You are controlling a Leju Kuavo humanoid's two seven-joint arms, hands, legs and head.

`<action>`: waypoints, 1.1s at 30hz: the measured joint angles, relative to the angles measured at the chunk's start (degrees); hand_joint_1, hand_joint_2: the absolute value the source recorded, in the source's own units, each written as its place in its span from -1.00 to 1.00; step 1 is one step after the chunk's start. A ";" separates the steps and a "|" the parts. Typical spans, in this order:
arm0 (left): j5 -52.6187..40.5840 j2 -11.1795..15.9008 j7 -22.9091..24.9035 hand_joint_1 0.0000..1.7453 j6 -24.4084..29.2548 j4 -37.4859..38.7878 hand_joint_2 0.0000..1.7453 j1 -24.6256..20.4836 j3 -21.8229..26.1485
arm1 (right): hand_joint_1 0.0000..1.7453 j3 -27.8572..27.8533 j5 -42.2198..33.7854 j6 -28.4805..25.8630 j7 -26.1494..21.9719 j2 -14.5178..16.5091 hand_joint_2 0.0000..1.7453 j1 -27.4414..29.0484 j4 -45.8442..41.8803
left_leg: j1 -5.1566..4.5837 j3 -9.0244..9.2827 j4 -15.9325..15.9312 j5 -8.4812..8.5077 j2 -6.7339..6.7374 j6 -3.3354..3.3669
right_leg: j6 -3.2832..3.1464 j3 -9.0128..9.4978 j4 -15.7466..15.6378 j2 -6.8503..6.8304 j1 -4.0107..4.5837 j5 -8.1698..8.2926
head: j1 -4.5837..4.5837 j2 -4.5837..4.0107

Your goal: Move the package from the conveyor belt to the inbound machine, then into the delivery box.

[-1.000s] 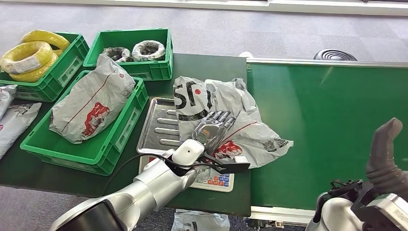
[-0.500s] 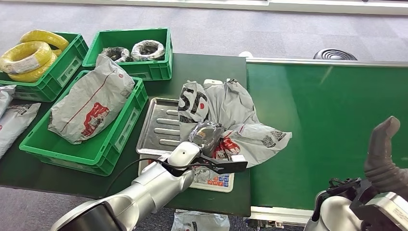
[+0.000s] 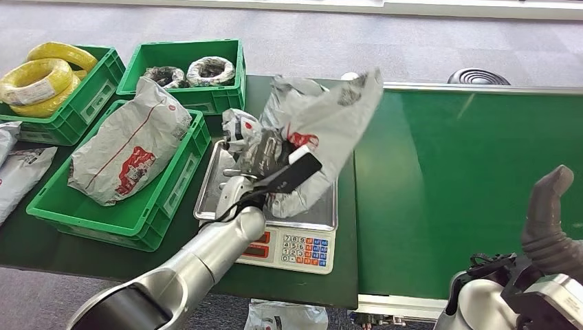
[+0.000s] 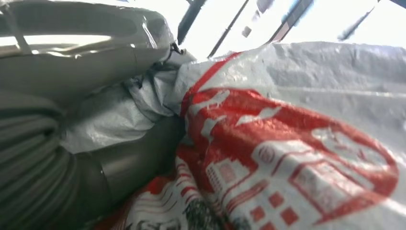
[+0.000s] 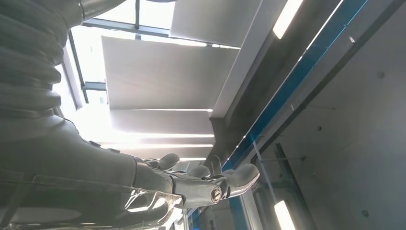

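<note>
Package (image 3: pixel 323 117) — grey crumpled bag, red print — gripped by left hand (image 3: pixel 258 155) above scale tray (image 3: pixel 220 185); belt (image 3: pixel 467 185) bare; right hand (image 3: pixel 550 220) empty, fingers apart.

2 green crates (image 3: pixel 182 75) are sitting at the far edge of the dark worktop (image 3: pixel 289 86): 1 is holding yellow cable coils (image 3: pixel 41 79), the other black-and-white coils (image 3: pixel 212 69). More grey parcels (image 3: pixel 17 172) are lying at the left edge.
</note>
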 joint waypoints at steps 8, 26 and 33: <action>1.07 0.56 -0.85 1.00 0.55 -5.51 1.00 -1.48 7.25 | -1.00 -0.02 0.00 0.00 0.00 0.00 1.00 -0.01 0.00 | -0.01 -0.09 0.00 0.00 0.00 0.00 | 0.00 -0.06 -0.01 0.00 0.00 0.00 | 0.01 0.00; -19.65 3.88 0.58 0.83 4.04 -21.23 1.00 -3.71 25.16 | -1.00 -0.63 -0.74 0.00 0.00 -0.02 1.00 0.70 -0.02 | 0.01 -0.19 -0.01 0.03 0.09 -0.01 | 0.00 -0.17 0.04 0.10 0.01 0.00 | 0.02 0.00; -37.70 7.43 1.48 0.88 4.04 -23.65 1.00 -5.95 48.86 | -1.00 -0.50 -1.47 0.00 0.00 -0.02 1.00 2.38 -0.48 | 0.05 -0.16 -0.02 0.05 0.16 -0.04 | -0.01 -0.24 0.13 0.18 0.05 0.00 | 0.01 0.00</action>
